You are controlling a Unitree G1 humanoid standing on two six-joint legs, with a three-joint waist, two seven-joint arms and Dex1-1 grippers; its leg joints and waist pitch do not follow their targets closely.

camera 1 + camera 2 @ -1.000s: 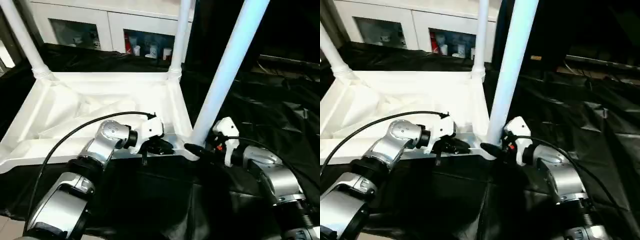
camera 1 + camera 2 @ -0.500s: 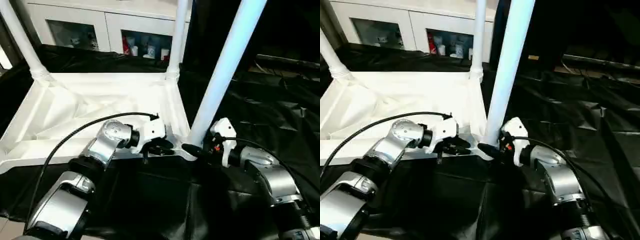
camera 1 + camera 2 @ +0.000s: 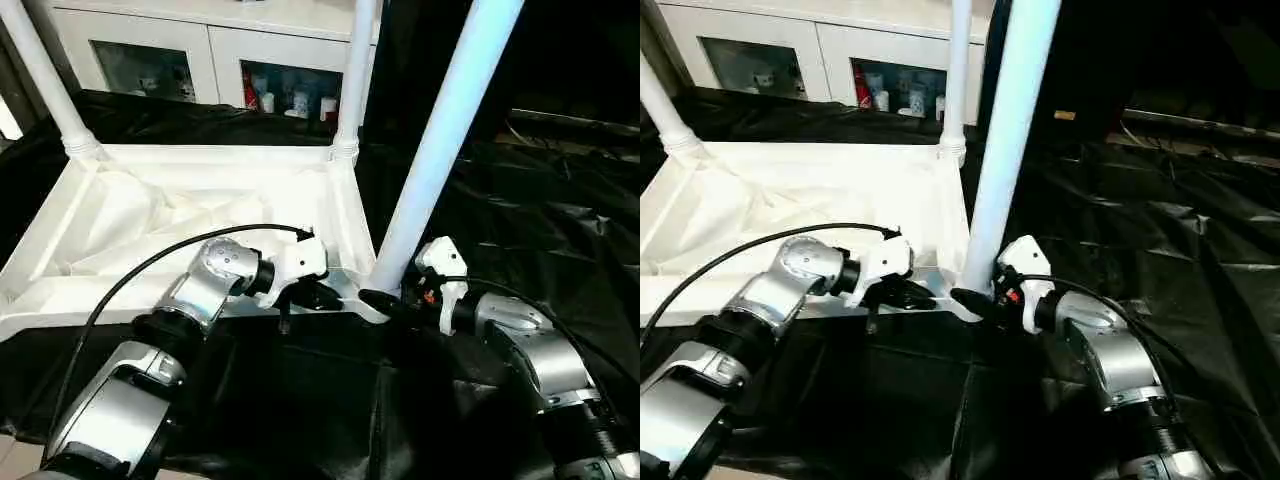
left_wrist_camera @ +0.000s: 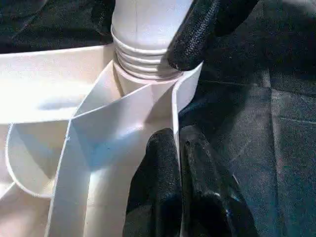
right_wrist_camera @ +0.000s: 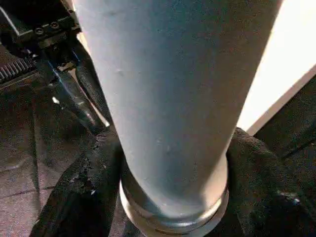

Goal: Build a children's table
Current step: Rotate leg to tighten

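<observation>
Fingers of my right gripper (image 5: 173,217) clamp the near leg (image 3: 440,150) just above its collared end, which sits at the near right corner socket of the upturned table top (image 3: 180,215). My left gripper (image 4: 178,187) pinches the top's near rim beside that same socket, its two black fingers (image 4: 155,182) together on the thin wall. Two more legs (image 3: 352,80) stand upright in the far corner sockets. Black sheeting (image 3: 560,220) lies under the top; a white cabinet (image 3: 190,50) stands beyond it.
</observation>
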